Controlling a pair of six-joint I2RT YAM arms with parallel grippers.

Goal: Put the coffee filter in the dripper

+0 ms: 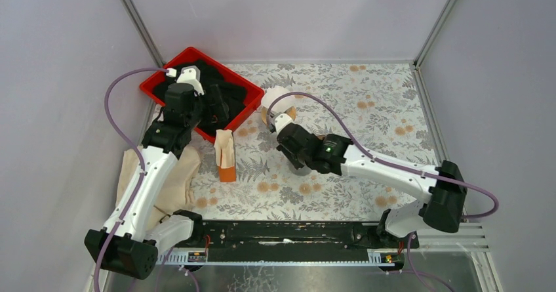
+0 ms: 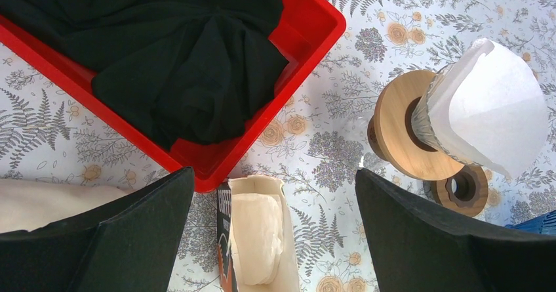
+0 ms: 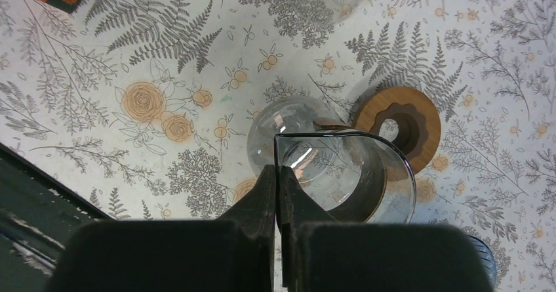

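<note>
Right gripper (image 3: 278, 174): fingers pressed together, pinching the rim wall of a clear glass vessel (image 3: 341, 174) that stands on the table. Left gripper (image 2: 273, 174): jaws spread wide, holding nothing, poised above the near corner of the red tray (image 2: 308, 36).

Containers. The red tray holds a crumpled black cloth (image 2: 177, 62) that fills most of it. An upright filter box (image 1: 227, 172), orange at the base, stands just beside the tray's corner with a stack of pale paper filters (image 2: 256, 236) inside. The white coffee filter (image 2: 492, 118) sits in the cone of the dripper (image 2: 397, 131), a wooden-collared piece that stands upright to the right of the tray. A small wooden ring (image 3: 426, 118) lies flat near the glass vessel; whether they touch cannot be told.

Surface and room. A tablecloth (image 1: 367, 108) printed with grey ferns and orange flowers covers the table. A folded beige cloth (image 1: 176, 182) lies at its left edge under the left arm. Plain pale walls (image 1: 275, 16) enclose the table on three sides.
</note>
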